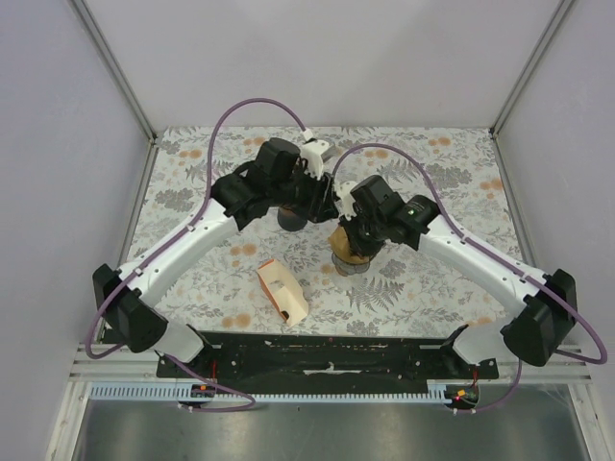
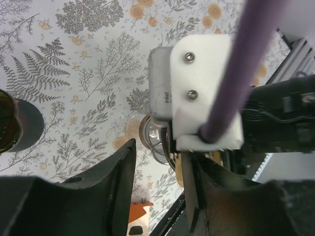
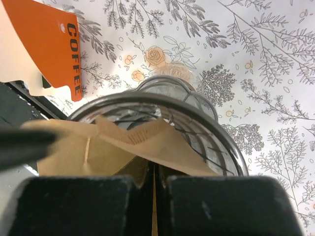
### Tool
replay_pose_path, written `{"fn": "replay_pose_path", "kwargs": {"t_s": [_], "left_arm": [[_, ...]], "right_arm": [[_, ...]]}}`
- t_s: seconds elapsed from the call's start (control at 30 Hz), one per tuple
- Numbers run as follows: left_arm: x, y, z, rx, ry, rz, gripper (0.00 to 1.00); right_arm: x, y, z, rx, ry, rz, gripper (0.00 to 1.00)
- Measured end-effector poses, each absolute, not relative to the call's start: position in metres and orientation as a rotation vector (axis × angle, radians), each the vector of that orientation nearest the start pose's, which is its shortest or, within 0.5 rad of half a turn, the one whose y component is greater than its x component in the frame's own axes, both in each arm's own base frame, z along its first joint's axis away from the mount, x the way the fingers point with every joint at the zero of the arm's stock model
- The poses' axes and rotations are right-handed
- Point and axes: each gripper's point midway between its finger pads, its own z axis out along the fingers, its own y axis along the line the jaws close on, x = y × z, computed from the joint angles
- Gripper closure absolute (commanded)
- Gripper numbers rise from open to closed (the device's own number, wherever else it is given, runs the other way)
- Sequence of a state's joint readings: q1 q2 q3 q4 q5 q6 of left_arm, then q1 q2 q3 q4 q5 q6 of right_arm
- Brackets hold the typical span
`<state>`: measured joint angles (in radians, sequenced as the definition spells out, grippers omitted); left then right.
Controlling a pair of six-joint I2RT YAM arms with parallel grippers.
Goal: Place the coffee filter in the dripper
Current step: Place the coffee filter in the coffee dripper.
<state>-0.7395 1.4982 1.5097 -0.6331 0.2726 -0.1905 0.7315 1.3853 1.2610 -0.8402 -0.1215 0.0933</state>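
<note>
Right fingers (image 3: 98, 201): pressed shut, pinching the top edge of the brown paper coffee filter (image 3: 162, 147).
Filter: hanging partly inside the clear glass dripper (image 3: 211, 135), its upper edge above the rim.
Dripper: mid floral-patterned worktop (image 3: 275, 73), slightly right.
Left fingers (image 2: 120, 182): parted, nothing between them, left of the dripper, beside a dark round vessel (image 2: 19, 123).
Carton: orange and cream carton (image 3: 44, 44), near-left of the dripper.
</note>
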Motion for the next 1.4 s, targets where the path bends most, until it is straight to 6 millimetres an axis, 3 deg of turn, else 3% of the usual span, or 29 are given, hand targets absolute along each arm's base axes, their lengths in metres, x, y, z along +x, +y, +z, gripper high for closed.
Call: {"fn": "replay_pose_path", "kwargs": {"t_s": [0.23, 0.4, 0.67, 1.2, 1.4], "left_arm": [[0.271, -0.297, 0.284, 0.641, 2.150, -0.924, 0.50], [0.256, -0.305, 0.271, 0.650, 2.172, -1.025, 0.49], [0.257, -0.311, 0.261, 0.629, 2.157, -1.079, 0.49], [0.256, -0.316, 0.280, 0.623, 2.101, -1.107, 0.51], [0.256, -0.306, 0.271, 0.595, 2.157, -1.076, 0.51]], "right_arm": [[0.232, 0.247, 0.163, -0.897, 2.485, 0.400, 1.00], [0.233, 0.250, 0.158, -0.912, 2.517, 0.357, 1.00], [0.225, 0.244, 0.154, -0.901, 2.571, 0.328, 1.00], [0.225, 0.241, 0.172, -0.855, 2.525, 0.352, 1.00], [0.230, 0.243, 0.182, -0.837, 2.489, 0.371, 0.99]]}}
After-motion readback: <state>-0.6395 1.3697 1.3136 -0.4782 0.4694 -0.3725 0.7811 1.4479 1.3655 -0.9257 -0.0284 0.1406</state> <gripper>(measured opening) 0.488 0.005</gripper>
